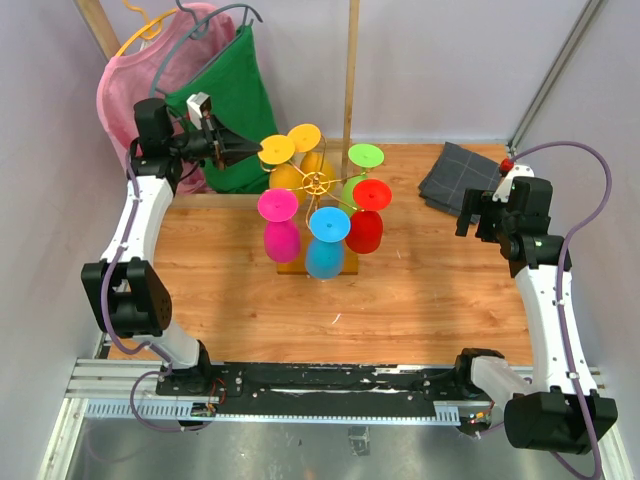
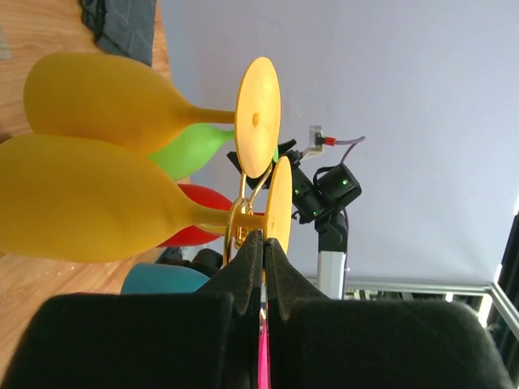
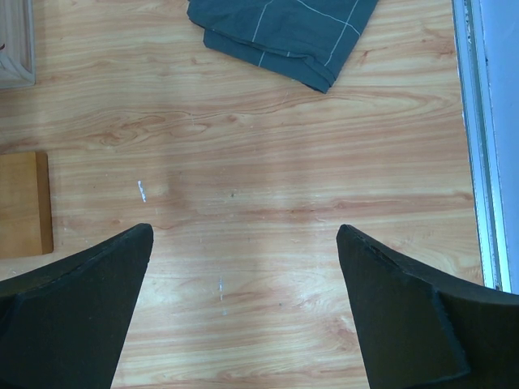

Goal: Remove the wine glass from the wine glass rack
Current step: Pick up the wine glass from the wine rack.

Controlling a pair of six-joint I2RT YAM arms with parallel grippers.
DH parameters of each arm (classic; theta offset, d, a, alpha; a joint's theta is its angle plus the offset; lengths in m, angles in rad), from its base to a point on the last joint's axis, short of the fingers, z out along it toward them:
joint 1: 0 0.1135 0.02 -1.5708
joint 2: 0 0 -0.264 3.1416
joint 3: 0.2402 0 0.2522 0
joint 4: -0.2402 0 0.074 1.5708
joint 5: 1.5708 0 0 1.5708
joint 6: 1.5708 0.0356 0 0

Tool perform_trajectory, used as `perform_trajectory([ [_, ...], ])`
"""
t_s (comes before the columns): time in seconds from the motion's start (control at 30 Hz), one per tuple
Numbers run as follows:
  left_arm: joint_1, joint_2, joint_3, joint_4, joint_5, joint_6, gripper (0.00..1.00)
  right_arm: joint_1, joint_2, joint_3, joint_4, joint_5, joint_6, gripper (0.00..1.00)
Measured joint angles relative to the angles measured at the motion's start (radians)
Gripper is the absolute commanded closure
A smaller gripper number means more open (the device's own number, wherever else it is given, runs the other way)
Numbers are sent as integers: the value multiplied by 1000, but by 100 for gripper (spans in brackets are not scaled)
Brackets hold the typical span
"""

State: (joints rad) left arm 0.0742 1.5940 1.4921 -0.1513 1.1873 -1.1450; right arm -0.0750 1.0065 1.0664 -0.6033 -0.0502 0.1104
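Six wine glasses point(image 1: 281, 240) hang inverted on the wine glass rack point(image 1: 317, 182)

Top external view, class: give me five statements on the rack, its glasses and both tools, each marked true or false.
1. The right tool is open over bare table. True.
2. The left tool is far from the wine glass rack. False: its tip is right beside the foot of a yellow glass on the rack.
3. The glasses hang with their bowls down. True.
4. The red glass lies on the table. False: it hangs from the rack.
5. A folded dark cloth lies at the table's far right. True.
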Motion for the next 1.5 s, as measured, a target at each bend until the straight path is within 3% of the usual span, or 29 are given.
perform_trajectory([
  [1.5, -12, -165, -117, -83, 42, 68, 100, 0, -14, -6, 3, 9, -6, 2],
])
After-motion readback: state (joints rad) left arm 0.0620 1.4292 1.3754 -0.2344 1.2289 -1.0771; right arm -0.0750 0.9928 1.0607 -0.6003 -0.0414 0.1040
